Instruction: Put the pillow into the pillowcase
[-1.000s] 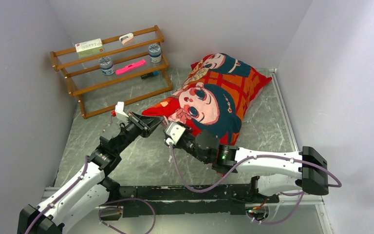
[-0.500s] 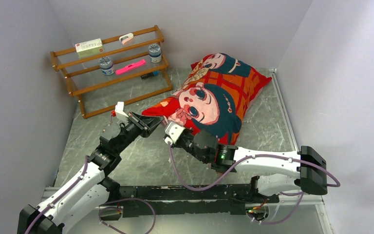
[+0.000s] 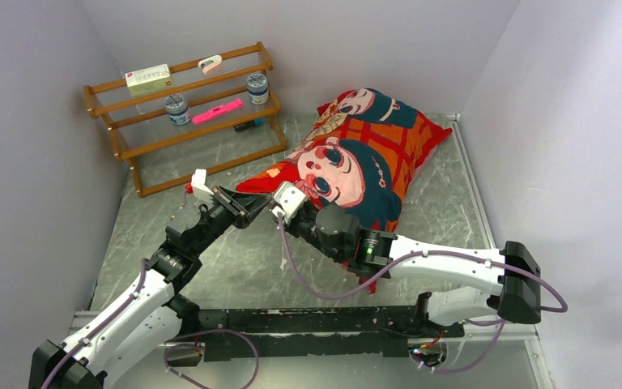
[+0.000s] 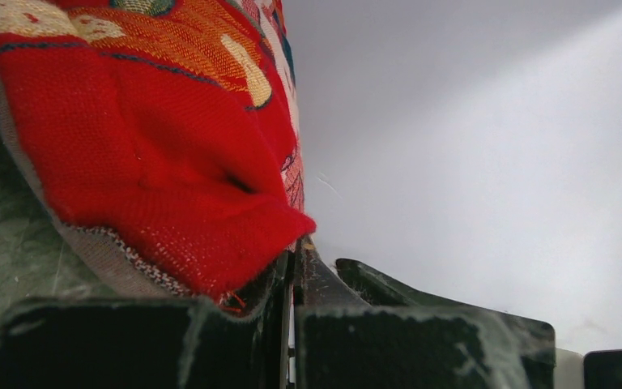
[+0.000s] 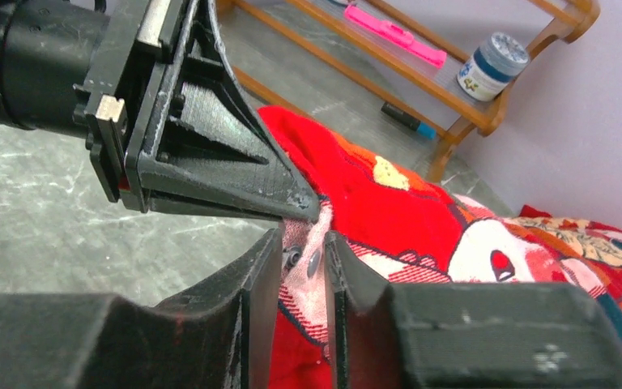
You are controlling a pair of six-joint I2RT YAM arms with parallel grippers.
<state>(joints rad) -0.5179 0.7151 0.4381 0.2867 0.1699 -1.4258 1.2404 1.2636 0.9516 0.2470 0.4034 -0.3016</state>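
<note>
Right of the wooden rack (image 3: 210, 169), the plump pillowcase (image 3: 356, 154) lies on the counter (image 3: 235, 259), pillow apparently inside. The left tool (image 4: 291, 267) pinches the corner nearest the rack. The right tool (image 5: 301, 243) straddles the pale hem, grip unclear. Keeping that hem taut should help closure.

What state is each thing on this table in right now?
Pillowcase, plump and filled, near end held up.
Pillow, hidden; likely inside the pillowcase.
Left tool, shut on the pillowcase's red corner.
Right tool, fingers slightly apart around the pale pink edge; grip unclear.
Rack, standing upright.
Jars, upright on the rack, lids on.
</note>
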